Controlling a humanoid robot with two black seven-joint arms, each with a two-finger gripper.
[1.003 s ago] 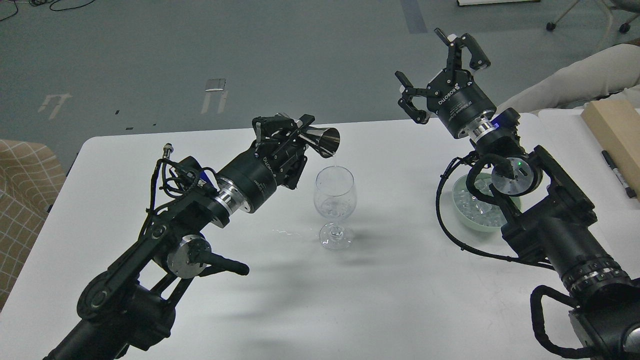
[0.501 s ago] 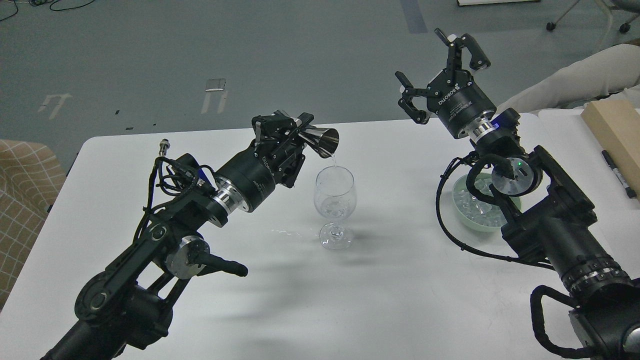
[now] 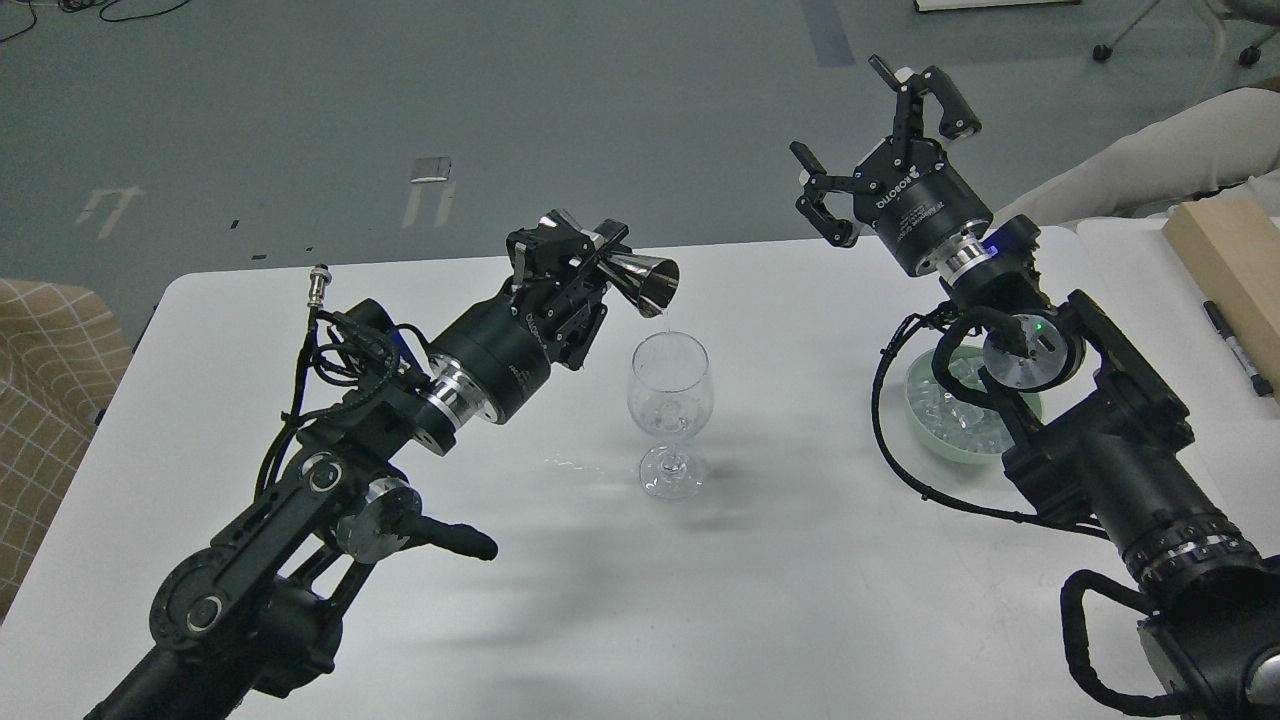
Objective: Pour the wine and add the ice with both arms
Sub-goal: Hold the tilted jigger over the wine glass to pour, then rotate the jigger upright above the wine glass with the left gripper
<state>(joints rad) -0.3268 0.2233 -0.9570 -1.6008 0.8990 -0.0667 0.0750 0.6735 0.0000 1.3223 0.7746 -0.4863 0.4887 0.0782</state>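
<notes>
A white rectangular bench (image 3: pixel 800 600) fills most of the head view, with grey floor beyond its far edge. From the near left corner, the black left arm (image 3: pixel 300 500) with a silver wrist ring reaches toward the middle of the bench. Its left tool (image 3: pixel 570 262) is pinched on a shiny steel double-cone measuring cup (image 3: pixel 640 280), tipped on its side with its open mouth facing right. A thin clear stream falls from the cup's lip into a clear stemmed wine glass (image 3: pixel 670 412) standing upright just below, near the bench's centre, with a little liquid in its bowl. A small wet streak (image 3: pixel 570 466) lies on the bench just left of the glass foot. Toward the right edge sits a pale green round bowl (image 3: pixel 925 425) holding a heap of small clear ice cubes (image 3: pixel 950 412), partly hidden behind the black right arm (image 3: pixel 1100 470), which enters from the near right corner. The right tool (image 3: pixel 880 140) is raised above the far edge, fingers spread wide and holding nothing. At the far right edge lie a light wooden block (image 3: pixel 1230 260) and a black marker pen (image 3: pixel 1238 347).
</notes>
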